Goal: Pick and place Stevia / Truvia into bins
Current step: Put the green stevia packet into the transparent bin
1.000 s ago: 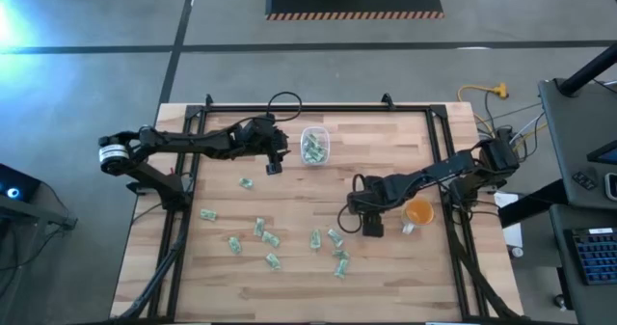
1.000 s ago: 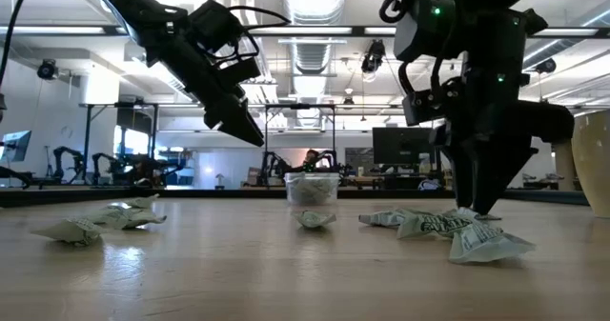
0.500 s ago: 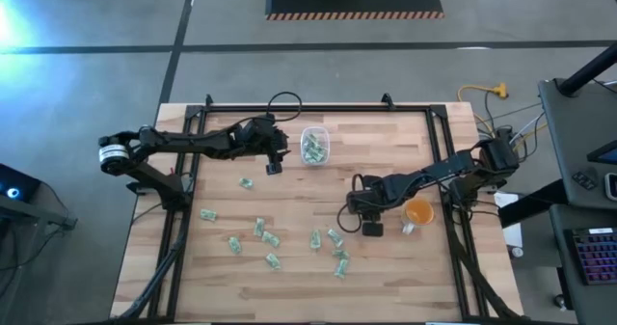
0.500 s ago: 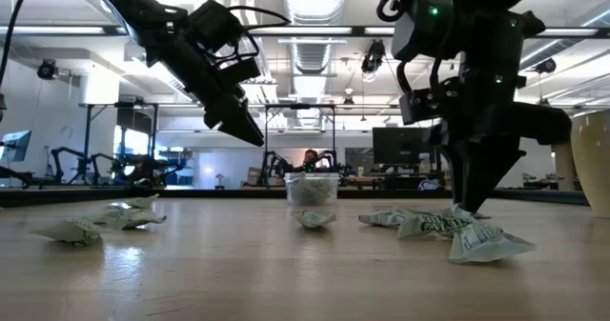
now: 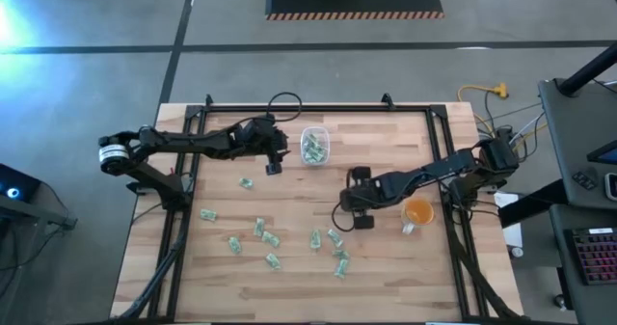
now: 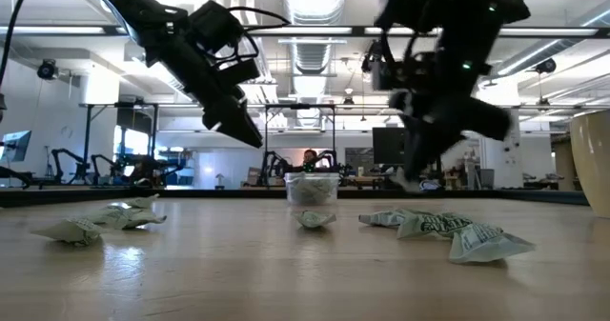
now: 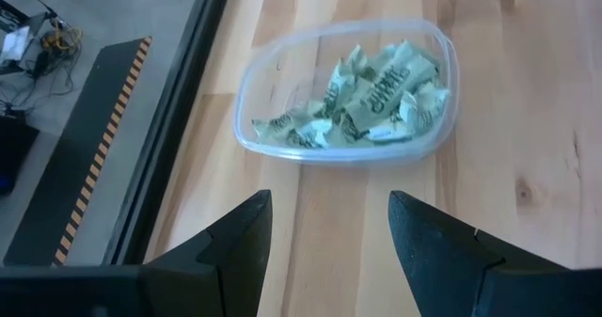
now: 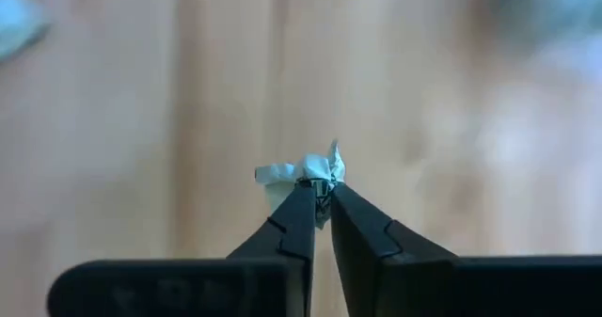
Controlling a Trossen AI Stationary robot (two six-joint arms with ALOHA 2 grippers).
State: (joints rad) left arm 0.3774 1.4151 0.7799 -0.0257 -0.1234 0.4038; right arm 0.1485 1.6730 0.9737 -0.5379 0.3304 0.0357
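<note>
A sweetener packet [image 8: 303, 174] is pinched between the closed tips of the right gripper [image 8: 320, 197], lifted clear of the butcher-block tabletop [image 5: 386, 277] near its right-hand middle, beside an orange cup [image 5: 418, 211]. The clear plastic tub [image 5: 314, 145], already part-filled with green-and-white packets, sits near the far edge at centre, so the carry has to run up and to the left of the right gripper in the overhead view, toward the far edge. The left gripper [image 7: 329, 225] hangs just beside the tub with its fingers spread and nothing between them; it is the nearer arm to the tub, though the load is with the right. More loose packets [image 5: 265, 236] lie scattered along the near half of the tabletop.
</note>
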